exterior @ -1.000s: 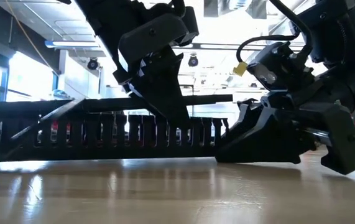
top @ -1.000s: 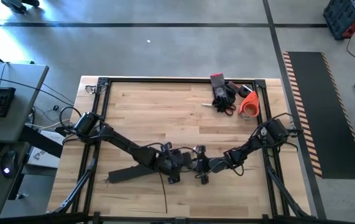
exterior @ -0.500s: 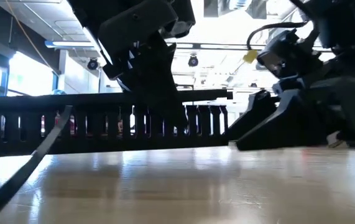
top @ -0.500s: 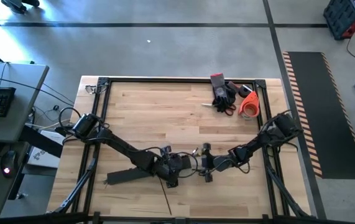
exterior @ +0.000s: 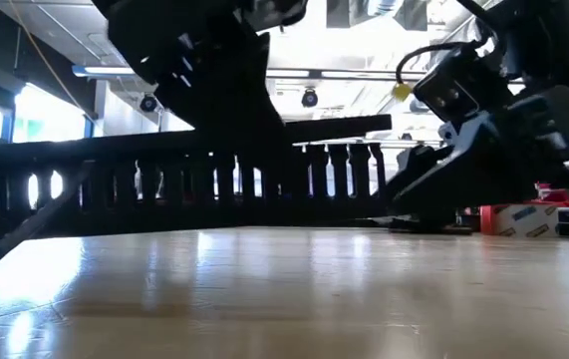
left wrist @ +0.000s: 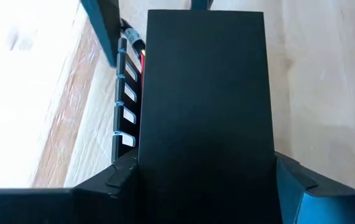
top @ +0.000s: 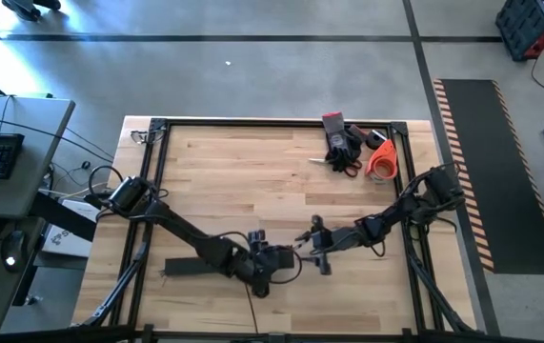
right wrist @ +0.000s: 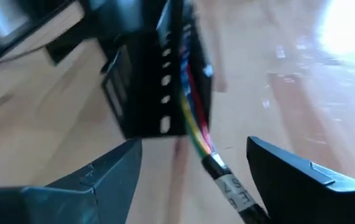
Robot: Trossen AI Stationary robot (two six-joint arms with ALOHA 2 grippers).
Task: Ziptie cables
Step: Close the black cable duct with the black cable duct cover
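here, on the wooden tabletop (top: 252,171), two dark arms meet near the front edge. the left arm reaches in from the left side, and its jaws (top: 264,267) are clamped on a long black slotted bar (top: 195,267) that is held up off the tabletop at its right end and runs off to the left; in the left wrist view the bar (left wrist: 205,112) fills the gap between the two fingers. the right arm stretches in from the right side, its jaws (top: 317,246) released and standing apart just beside the bar's right end, holding nothing. the cables (right wrist: 193,118), a thin bundle of coloured wires, run along the bar's slotted edge and stick out past its end, where a labelled tip lies between the right arm's open fingers without touching either. at table level the bar (exterior: 164,184) shows as a row of comb-like slots. at the far right corner sit a heap of dark tools (top: 343,143) and an orange tape roll (top: 381,160).
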